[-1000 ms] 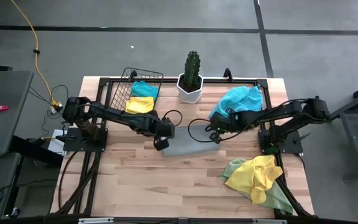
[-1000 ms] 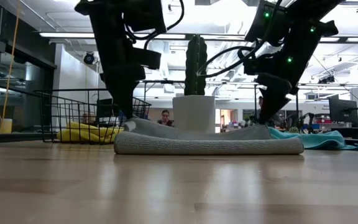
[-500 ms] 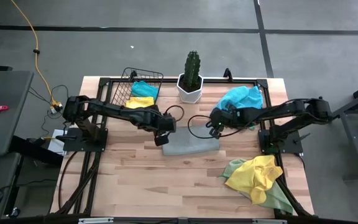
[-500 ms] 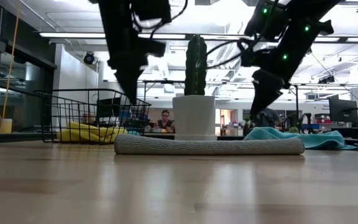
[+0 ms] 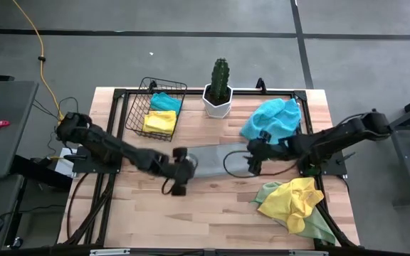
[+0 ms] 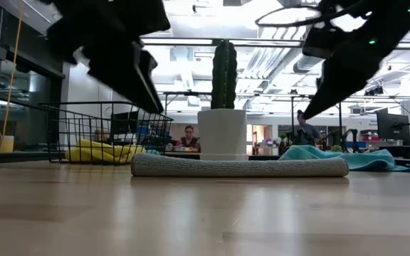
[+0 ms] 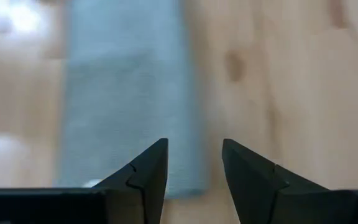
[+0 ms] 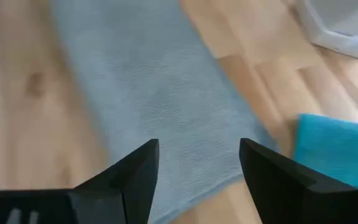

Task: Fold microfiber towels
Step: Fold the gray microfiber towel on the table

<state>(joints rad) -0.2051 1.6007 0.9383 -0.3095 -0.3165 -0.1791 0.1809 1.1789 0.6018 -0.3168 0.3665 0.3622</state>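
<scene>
A grey microfiber towel (image 5: 218, 159) lies folded as a flat band on the table's middle (image 6: 239, 167). My left gripper (image 5: 188, 167) hovers open over its left end, the towel (image 7: 126, 93) ahead of its fingers (image 7: 194, 163). My right gripper (image 5: 248, 161) hovers open over the right end, above the same towel (image 8: 160, 93). In the low view both arms hang well above the cloth. A loose turquoise towel (image 5: 272, 117) lies at the far right. A yellow towel on a pale green one (image 5: 294, 203) lies at the near right.
A wire basket (image 5: 142, 91) at the far left holds a folded yellow towel (image 5: 159, 121) and a turquoise one. A cactus in a white pot (image 5: 219, 89) stands behind the grey towel. Bare wood lies toward the near edge (image 5: 191, 213).
Both grippers have let go of the grey towel's top layer and risen clear of it. The left has drawn back toward the table's near edge, the right slightly the same way. The towel's lifted layer has dropped, so it lies flat, folded.
</scene>
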